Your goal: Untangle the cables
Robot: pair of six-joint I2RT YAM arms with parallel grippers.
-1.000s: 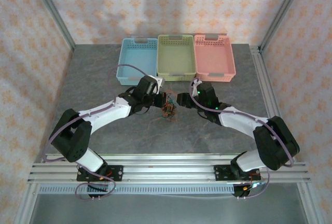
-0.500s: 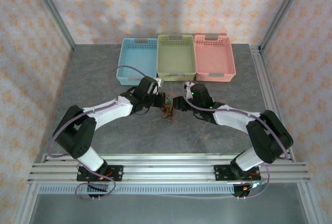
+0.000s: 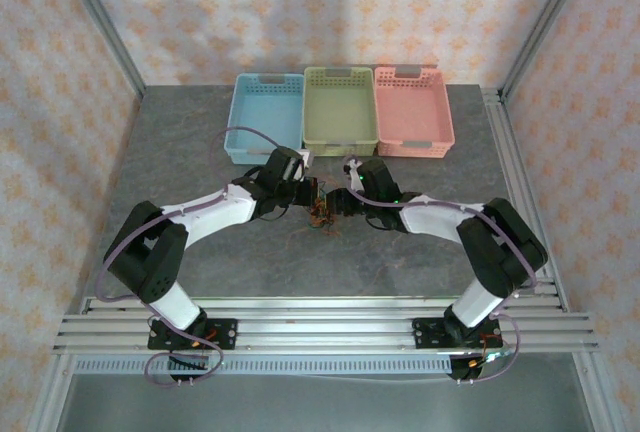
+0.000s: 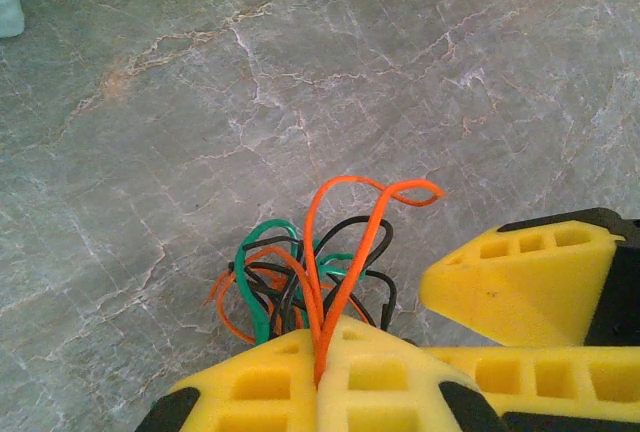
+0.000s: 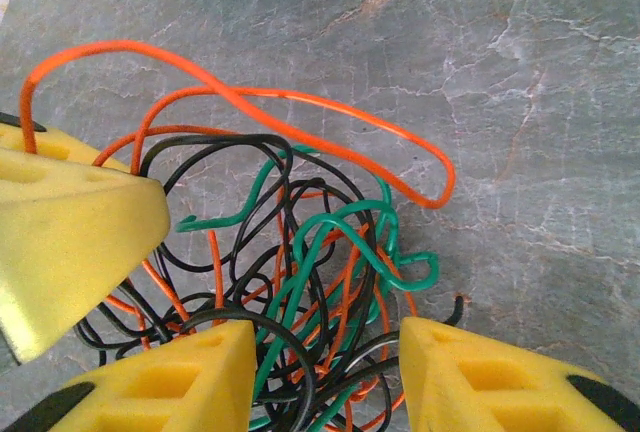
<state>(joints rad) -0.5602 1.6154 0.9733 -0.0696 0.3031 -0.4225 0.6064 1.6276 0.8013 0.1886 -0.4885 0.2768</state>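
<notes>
As the right gripper (image 5: 325, 362) has slid in against the left gripper (image 4: 318, 352) | left: clamped on an orange strand (image 4: 320, 327) | right: jaws apart, cables (image 5: 300, 252) bunched between them | counter-grip looks next, untangling barely begun.

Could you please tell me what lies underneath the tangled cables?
Bare grey table shows through loops of the cables; yellow fingers of the right hand cover the bundle's near part.

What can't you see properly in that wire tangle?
Top view: the cables are too small to trace.
Left wrist view: the shut pads of the left pincer hide where the cables are pinched.
Right wrist view: the bottom edge cuts off the tangle between the fingers of the right pincer.
</notes>
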